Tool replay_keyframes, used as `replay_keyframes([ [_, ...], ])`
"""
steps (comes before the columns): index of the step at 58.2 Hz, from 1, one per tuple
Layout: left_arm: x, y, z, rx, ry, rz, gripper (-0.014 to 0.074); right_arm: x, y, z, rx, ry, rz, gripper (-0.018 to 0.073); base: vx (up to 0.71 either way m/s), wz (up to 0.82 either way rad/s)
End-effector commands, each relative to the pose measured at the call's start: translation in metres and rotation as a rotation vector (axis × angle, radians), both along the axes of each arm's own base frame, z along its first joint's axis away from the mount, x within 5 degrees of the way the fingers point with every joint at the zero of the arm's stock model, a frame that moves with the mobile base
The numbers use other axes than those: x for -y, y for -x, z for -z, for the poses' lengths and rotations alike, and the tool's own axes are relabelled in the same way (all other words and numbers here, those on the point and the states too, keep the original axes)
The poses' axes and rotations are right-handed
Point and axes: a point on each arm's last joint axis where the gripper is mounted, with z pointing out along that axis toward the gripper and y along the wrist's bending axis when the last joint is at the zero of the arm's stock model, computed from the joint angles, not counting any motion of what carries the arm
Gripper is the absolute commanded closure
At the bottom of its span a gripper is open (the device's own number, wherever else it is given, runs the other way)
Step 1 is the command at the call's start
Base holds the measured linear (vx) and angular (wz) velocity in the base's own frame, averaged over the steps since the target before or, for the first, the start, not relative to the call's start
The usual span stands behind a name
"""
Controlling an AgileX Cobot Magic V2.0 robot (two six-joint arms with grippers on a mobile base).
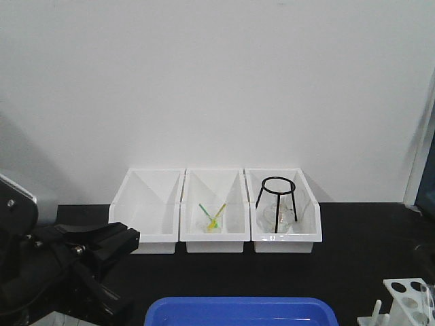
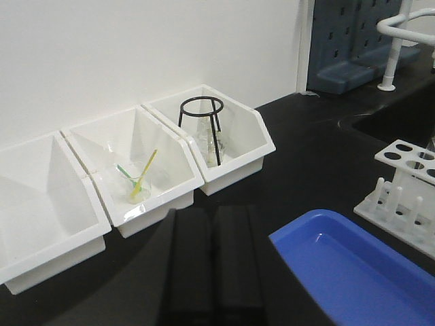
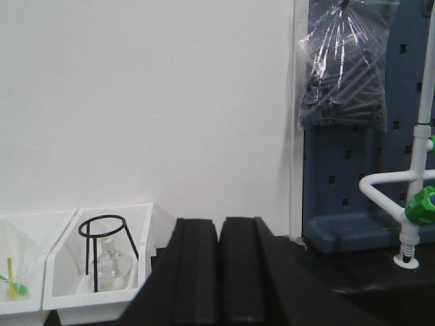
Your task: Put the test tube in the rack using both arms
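Observation:
The white rack [image 1: 408, 299] stands at the table's front right corner, cut off by the frame edge. It also shows in the left wrist view [image 2: 401, 183], right of the blue tray. I cannot make out the test tube for certain; only a faint clear shape shows at the rack's right edge. My left gripper [image 1: 132, 238] hovers at the front left, in front of the left bin. Its black jaws [image 2: 213, 212] are shut with nothing between them. My right gripper [image 3: 219, 221] is shut and empty, pointing at the back wall; it is out of the front view.
Three white bins [image 1: 146, 234] line the back wall. The middle one holds a small beaker with yellow and green sticks [image 1: 213, 221]; the right one holds a black tripod [image 1: 275, 200] over a flask. A blue tray [image 1: 238, 303] lies front centre. A pegboard [image 3: 367, 183] and a white tap [image 3: 414, 204] stand far right.

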Motion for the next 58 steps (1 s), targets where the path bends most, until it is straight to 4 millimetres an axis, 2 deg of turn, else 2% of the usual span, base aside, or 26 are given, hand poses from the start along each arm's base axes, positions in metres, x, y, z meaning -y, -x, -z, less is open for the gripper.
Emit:
replay_keyframes([
  [1, 0.001, 0.004, -0.015, 0.028, 0.065, 0.032, 0.0603, -0.003, 0.002, -0.017, 0.09, 0.025, -0.027, 0.057, 0.0, 0.0],
  [14, 0.001, 0.004, -0.016, 0.031, 0.072, 0.036, 0.0602, -0.003, 0.002, -0.017, 0.09, 0.025, -0.027, 0.057, 0.0, 0.0],
  [21, -0.011, -0.003, -0.019, 0.032, 0.156, -0.039, 0.0602, -0.003, 0.002, -0.017, 0.09, 0.025, -0.027, 0.057, 0.0, 0.0],
  [26, -0.025, -0.004, -0.018, 0.102, 0.182, -0.121, 0.0602, -0.003, 0.002, -0.017, 0.09, 0.025, -0.027, 0.057, 0.0, 0.0],
  [30, -0.039, 0.01, -0.014, 0.158, 0.166, -0.163, 0.0602, -0.003, 0.002, -0.017, 0.09, 0.025, -0.027, 0.057, 0.0, 0.0],
  [36, -0.065, 0.045, -0.008, 0.245, 0.157, -0.199, 0.0602, -0.003, 0.002, -0.017, 0.088, 0.025, -0.026, 0.057, 0.0, 0.0],
  [43, -0.095, 0.096, 0.021, 0.335, 0.171, -0.255, 0.0602, -0.003, 0.002, -0.017, 0.088, 0.025, -0.026, 0.057, 0.0, 0.0],
  [48, -0.107, 0.122, 0.055, 0.364, 0.179, -0.293, 0.0602, -0.003, 0.002, -0.017, 0.088, 0.025, -0.026, 0.057, 0.0, 0.0],
  [52, -0.113, 0.133, 0.084, 0.36, 0.181, -0.331, 0.0602, -0.003, 0.002, -0.017, 0.088, 0.025, -0.026, 0.057, 0.0, 0.0],
  [58, -0.116, 0.142, 0.114, 0.34, 0.187, -0.37, 0.0602, -0.003, 0.002, -0.017, 0.088, 0.025, -0.026, 0.057, 0.0, 0.0],
])
